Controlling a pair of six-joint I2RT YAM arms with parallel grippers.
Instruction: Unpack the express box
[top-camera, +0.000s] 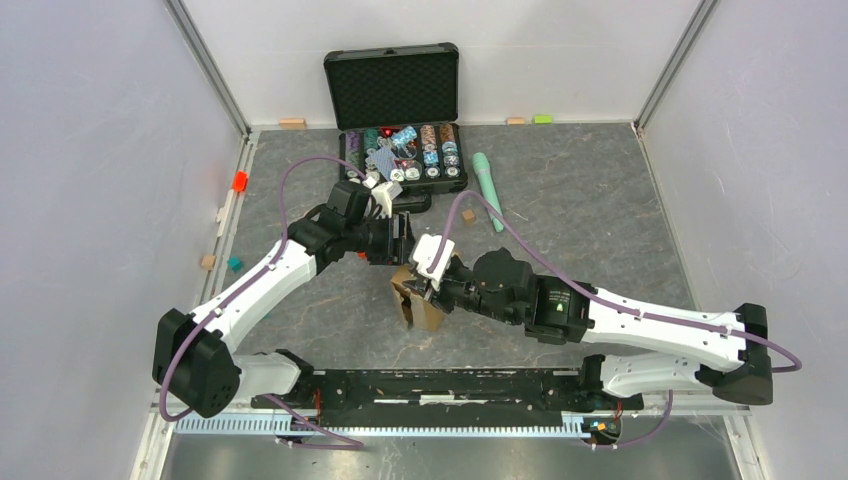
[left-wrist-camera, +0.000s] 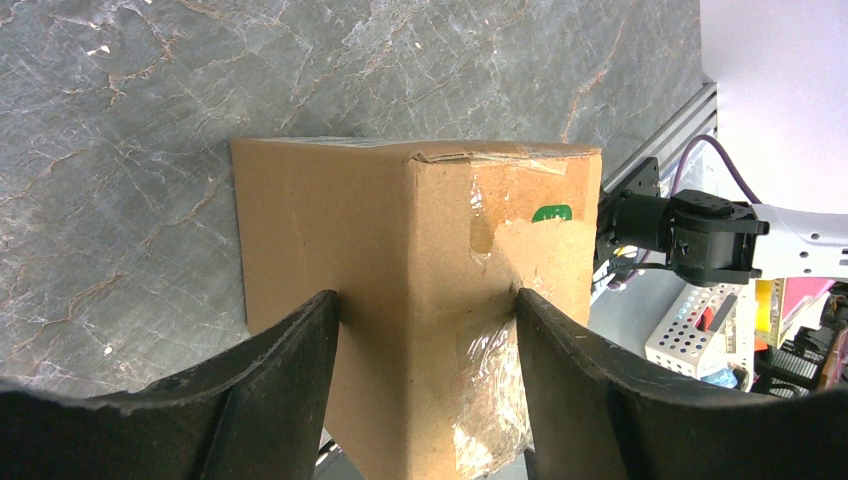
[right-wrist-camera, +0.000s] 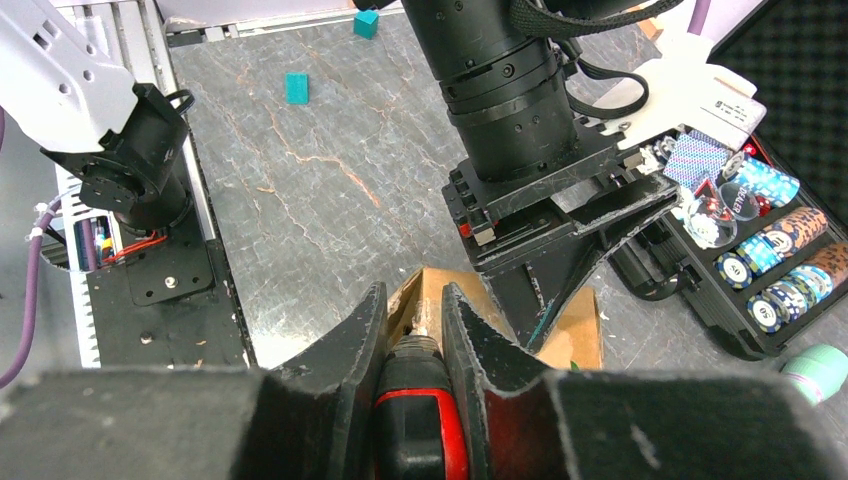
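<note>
Box: the express box (top-camera: 424, 308) is held up above the grey table (top-camera: 600, 220) by the left gripper, just below the middle of the top view, between the tips of the two arms; it is brown cardboard with shiny clear tape, torn in places, and a small green sticker (left-wrist-camera: 551, 213)
Left gripper: the left gripper (left-wrist-camera: 425, 298) reaches the box from the upper left in the top view; its black fingers (left-wrist-camera: 270, 390) are spread wide, one on each side of a corner edge of the box, with their tips against the cardboard; the box is wider than the gap
Right gripper: the right gripper (right-wrist-camera: 412, 300) comes in from the right in the top view; its fingers are pinched close on a red and black tool (right-wrist-camera: 415, 420) at the bottom middle of its own view, and the tool points at the top edge of the box
Case: a black case (top-camera: 392, 88) lies open at the top middle of the top view, lid up, with rows of poker chips (top-camera: 430, 150) inside; it is apart from the box
Other things: a light green stick (top-camera: 487, 188) lies to the right of the case; an orange block (top-camera: 240, 181) sits at the left edge of the table; a teal block (right-wrist-camera: 297, 87) shows at the upper left of the right wrist view
</note>
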